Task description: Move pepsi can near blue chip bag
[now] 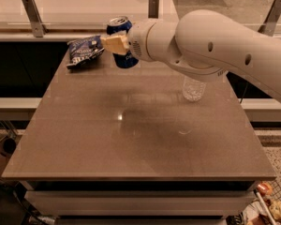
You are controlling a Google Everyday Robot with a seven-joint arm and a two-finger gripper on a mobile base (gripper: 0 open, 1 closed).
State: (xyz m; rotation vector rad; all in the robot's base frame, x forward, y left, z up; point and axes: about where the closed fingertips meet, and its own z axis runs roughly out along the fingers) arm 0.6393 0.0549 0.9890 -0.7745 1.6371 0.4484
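Fingers [114, 44] clamped on can [126, 60], apparently held above worktop [131, 139] near its far edge | bag [84, 50] lay just beside fingers | carry looked nearly done; set-down and release left to do

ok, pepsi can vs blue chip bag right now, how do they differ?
The pepsi can is upright, gripped by the pincer over the table's back left. The blue chip bag lies flat on the table, untouched. The can is a smooth cylinder with a silver top; the bag is crinkled. Both are blue and sit side by side.
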